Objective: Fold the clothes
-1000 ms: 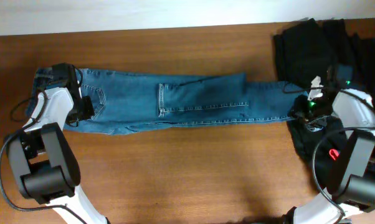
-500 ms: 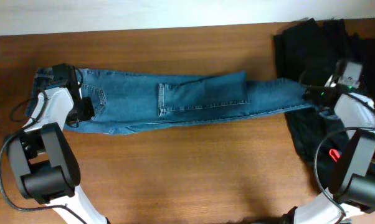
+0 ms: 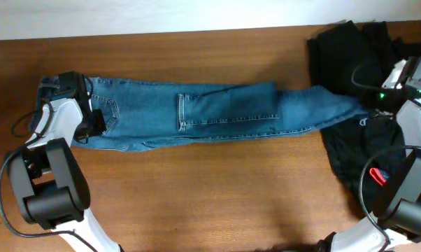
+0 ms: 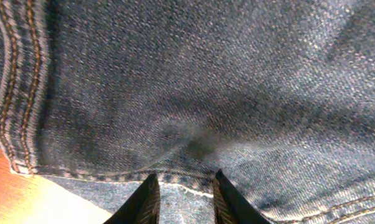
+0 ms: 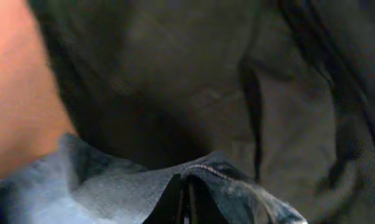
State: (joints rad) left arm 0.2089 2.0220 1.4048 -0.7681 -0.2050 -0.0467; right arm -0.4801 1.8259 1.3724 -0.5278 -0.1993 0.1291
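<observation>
The blue denim jeans lie stretched left to right across the wooden table, waist at the left, with one leg folded over the middle. My left gripper sits at the waist end. In the left wrist view its fingers stand part open over the denim just past a stitched seam. My right gripper is shut on the leg hem at the right end. In the right wrist view the fingers hold the hem raised above black cloth.
A heap of black garments covers the table's right side, under and around my right arm, and fills the right wrist view. A small red-pink item lies on them near the front right. Bare wood lies in front of the jeans.
My right gripper has moved right and slightly back with the leg hem, drawing the leg out over the black garments. The left gripper and the waist end have not moved.
</observation>
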